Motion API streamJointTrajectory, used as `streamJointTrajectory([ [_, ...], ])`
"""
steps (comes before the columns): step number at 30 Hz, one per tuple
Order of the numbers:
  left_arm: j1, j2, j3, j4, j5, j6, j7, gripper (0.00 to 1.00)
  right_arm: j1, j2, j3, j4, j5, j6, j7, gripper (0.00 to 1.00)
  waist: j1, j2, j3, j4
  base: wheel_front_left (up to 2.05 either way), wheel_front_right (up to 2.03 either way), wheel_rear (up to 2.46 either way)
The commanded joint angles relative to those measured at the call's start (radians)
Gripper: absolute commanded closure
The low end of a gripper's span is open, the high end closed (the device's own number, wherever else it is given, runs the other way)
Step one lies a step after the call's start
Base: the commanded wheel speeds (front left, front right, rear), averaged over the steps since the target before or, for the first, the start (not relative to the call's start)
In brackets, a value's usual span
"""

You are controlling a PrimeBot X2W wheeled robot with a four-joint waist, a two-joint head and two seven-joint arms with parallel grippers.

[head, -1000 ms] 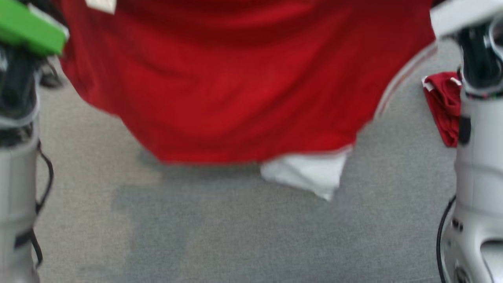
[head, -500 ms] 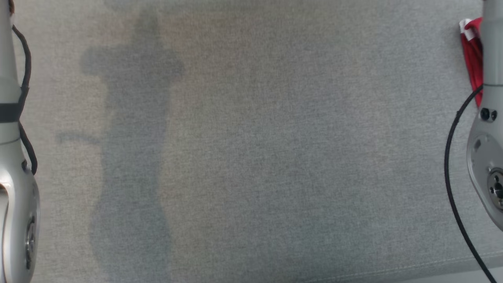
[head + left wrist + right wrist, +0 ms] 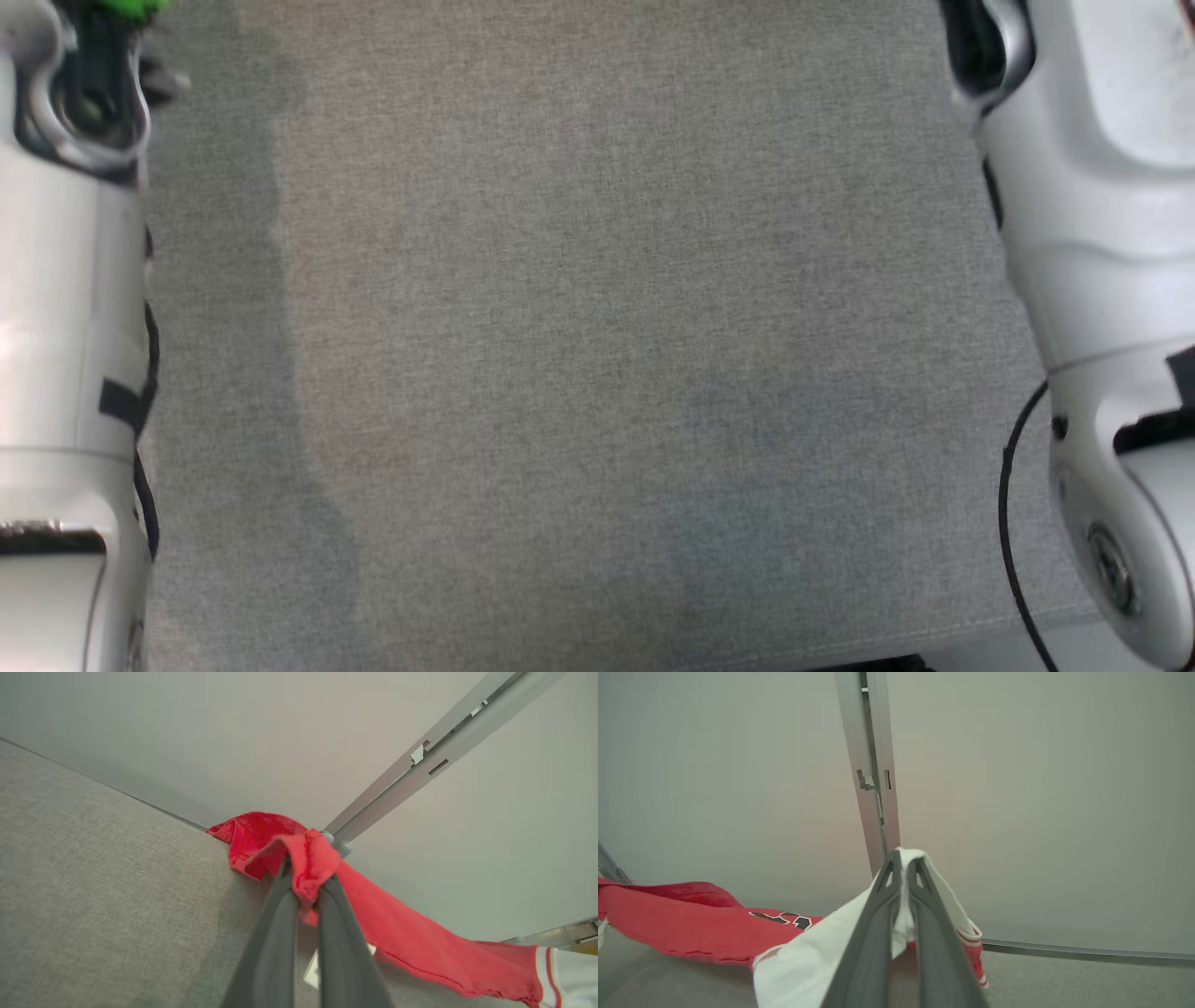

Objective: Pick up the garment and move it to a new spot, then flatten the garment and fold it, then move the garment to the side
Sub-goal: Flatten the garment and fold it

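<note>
The garment [image 3: 420, 938] is a red jersey with white, red-striped trim. In the left wrist view my left gripper [image 3: 306, 882] is shut on a bunched red edge of it, above the grey fabric surface [image 3: 103, 896]. The cloth stretches away to the lower right. In the right wrist view my right gripper [image 3: 903, 861] is shut on a white part of the garment [image 3: 808, 956], and its red body [image 3: 691, 924] with a black print hangs off to the left. In the head view, the pale left forearm [image 3: 56, 327] and right forearm [image 3: 1092, 233] flank the grey surface [image 3: 597, 327].
A pale wall with a grey metal rail [image 3: 444, 751] stands behind the surface; the rail [image 3: 873, 788] also runs up the right wrist view. The surface's near edge [image 3: 934, 649] runs along the bottom right of the head view. A black cable [image 3: 1008, 523] hangs by the right arm.
The head camera has moved. The red garment that hung across the top of its view a second ago has left it, and both forearms now look larger at the sides.
</note>
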Motion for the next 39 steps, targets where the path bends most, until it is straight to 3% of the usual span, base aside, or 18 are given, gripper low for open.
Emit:
streamJointTrajectory([
  [1, 0.042, 0.004, 0.011, 0.005, -0.009, -0.009, -0.017, 1.00, 0.047, -0.004, 0.008, -0.022, 0.015, -0.001, -0.010, 1.00, -0.0003, 0.0000, -0.022, 0.010, 0.00, 0.00, 0.00],
  [11, 0.349, -0.050, 0.029, -0.081, -0.108, -0.048, -0.016, 1.00, 0.433, -0.044, 0.008, -0.248, 0.145, -0.001, 0.015, 1.00, -0.0003, 0.0000, -0.147, 0.040, 0.00, 0.00, 0.00],
  [21, 0.698, -0.076, 0.042, -0.327, -0.204, -0.057, -0.006, 1.00, 0.821, -0.024, -0.039, -0.550, 0.176, -0.001, 0.114, 1.00, -0.0003, 0.0000, -0.297, 0.040, 0.00, 0.00, 0.00],
  [33, 1.151, -0.051, 0.077, -0.737, -0.262, 0.039, 0.018, 1.00, 1.288, -0.003, -0.145, -0.939, 0.236, -0.001, 0.303, 1.00, -0.0003, 0.0000, -0.462, 0.040, 0.00, 0.00, 0.00],
  [39, 1.299, -0.048, 0.067, -0.891, -0.269, 0.101, 0.044, 1.00, 1.427, -0.003, -0.153, -1.054, 0.262, -0.001, 0.377, 1.00, -0.0003, 0.0000, -0.482, 0.039, 0.00, 0.00, 0.00],
])
